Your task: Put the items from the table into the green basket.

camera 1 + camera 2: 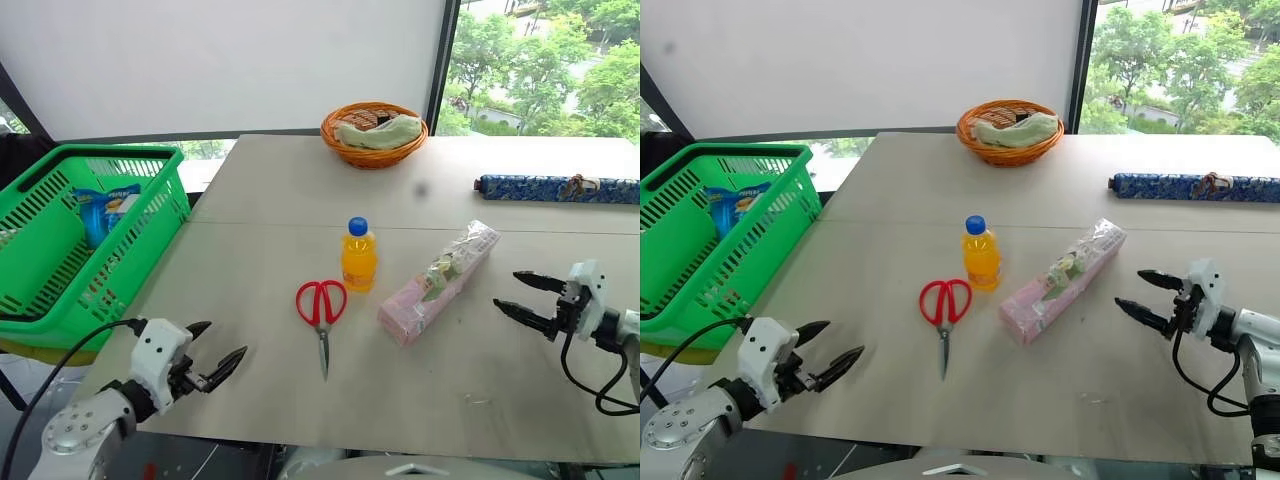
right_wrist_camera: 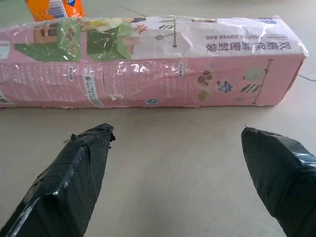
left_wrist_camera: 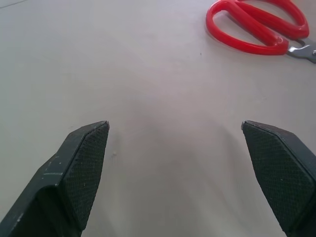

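Red-handled scissors (image 1: pixel 321 305) lie mid-table, blades toward the front edge. Just behind them stands the orange-juice bottle (image 1: pixel 358 255) with a blue cap. To their right the long pink package (image 1: pixel 440 280) lies slantwise. The green basket (image 1: pixel 70 240) stands off the table's left side, holding a blue packet (image 1: pixel 105 208). My left gripper (image 1: pixel 220 350) is open over the front left corner, a short way left of the scissors (image 3: pixel 256 27). My right gripper (image 1: pixel 512 293) is open at the right, pointing at the package (image 2: pixel 148 61), a small gap away. Both are empty.
At the back of the table (image 1: pixel 300 190) sits a small round orange wicker basket (image 1: pixel 374 133) with a cloth in it. A long blue patterned roll (image 1: pixel 555 188) lies at the back right. Black cables trail from both wrists.
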### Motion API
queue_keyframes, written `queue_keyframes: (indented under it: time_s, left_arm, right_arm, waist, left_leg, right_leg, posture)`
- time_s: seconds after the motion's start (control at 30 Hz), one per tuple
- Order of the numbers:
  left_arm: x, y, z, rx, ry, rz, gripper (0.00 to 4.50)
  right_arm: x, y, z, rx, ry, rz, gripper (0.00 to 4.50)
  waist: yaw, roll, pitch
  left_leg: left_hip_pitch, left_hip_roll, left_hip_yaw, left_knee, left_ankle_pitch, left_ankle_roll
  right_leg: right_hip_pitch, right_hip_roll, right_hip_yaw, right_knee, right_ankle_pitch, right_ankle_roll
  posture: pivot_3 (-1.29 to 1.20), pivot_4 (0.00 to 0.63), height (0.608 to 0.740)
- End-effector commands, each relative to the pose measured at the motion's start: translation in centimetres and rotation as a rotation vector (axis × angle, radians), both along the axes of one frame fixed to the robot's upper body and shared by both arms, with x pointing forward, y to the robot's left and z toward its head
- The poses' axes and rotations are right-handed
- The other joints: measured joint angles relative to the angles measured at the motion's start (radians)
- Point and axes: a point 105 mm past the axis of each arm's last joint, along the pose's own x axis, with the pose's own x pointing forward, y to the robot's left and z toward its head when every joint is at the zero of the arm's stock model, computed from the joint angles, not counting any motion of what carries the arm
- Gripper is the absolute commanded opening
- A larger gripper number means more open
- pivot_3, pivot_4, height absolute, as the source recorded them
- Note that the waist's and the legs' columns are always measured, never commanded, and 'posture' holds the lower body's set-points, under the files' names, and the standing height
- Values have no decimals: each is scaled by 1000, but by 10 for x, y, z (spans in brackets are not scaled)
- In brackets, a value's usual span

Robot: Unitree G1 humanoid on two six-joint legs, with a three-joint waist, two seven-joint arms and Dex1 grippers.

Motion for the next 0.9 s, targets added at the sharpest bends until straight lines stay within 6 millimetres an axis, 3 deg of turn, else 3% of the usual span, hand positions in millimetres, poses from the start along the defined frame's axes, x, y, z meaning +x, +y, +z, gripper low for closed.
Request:
queue_keyframes:
  time_s: [0.03, 0.2, 0.53, 0.63, 0.7, 0.77, 0.9]
  left_arm:
    - [7, -3, 7, 7, -22, -9, 4435]
    - [26, -11, 3, 77, 26, 38, 4435]
    - [76, -58, 42, -1, -16, 55, 4435]
    - [78, -64, 32, 52, 64, 56, 4435]
    - [76, -60, 12, 107, 209, 134, 4435]
    - [74, -67, 2, 87, 282, 154, 4435]
    - [80, -66, -3, 170, 295, 199, 4435]
  right_arm:
    - [3, 1, 18, 1, -69, 16, 4500]
    - [-2, 25, 38, 6, -56, 154, 4500]
    - [-22, 98, 117, -14, -65, 490, 4500]
    - [-23, 121, 129, -45, -70, 517, 4500]
    - [-24, 144, 130, -154, -133, 541, 4500]
    - [-26, 166, 139, -135, -171, 559, 4500]
    - [-33, 180, 143, -130, -178, 586, 4500]
  waist:
    - [-1, 0, 0]
    - [-3, 0, 0]
    - [-11, -3, 1]
    - [-17, -6, 1]
    - [-24, -8, 2]
    - [-31, -10, 3]
    - [-30, -13, 2]
  left_leg:
    - [0, 0, 0, 0, 0, 0]
    - [0, 0, 0, 0, 0, 0]
    - [-4, 1, 0, 0, 0, 0]
    - [-4, 2, 1, 0, 0, 0]
    - [-4, 2, 1, 0, -1, 0]
    - [-6, 2, 1, 0, -1, 0]
    - [-6, 2, 1, 1, 0, -1]
  right_leg:
    - [0, 0, 0, 0, 0, 0]
    - [0, 0, 0, 0, 0, 0]
    - [-4, 1, 0, 0, 1, 2]
    - [-5, 1, 1, 0, 2, 2]
    - [-5, 1, 1, -1, 2, 2]
    - [-7, 1, 1, -1, 2, 2]
    - [-7, 1, 0, -1, 2, 2]
  posture:
    - [-46, 0, 740]
    - [-67, 0, 740]
    - [-99, 0, 740]
    - [-116, 0, 740]
    - [-116, 0, 740]
    - [-116, 0, 740]
    - [-123, 0, 740]
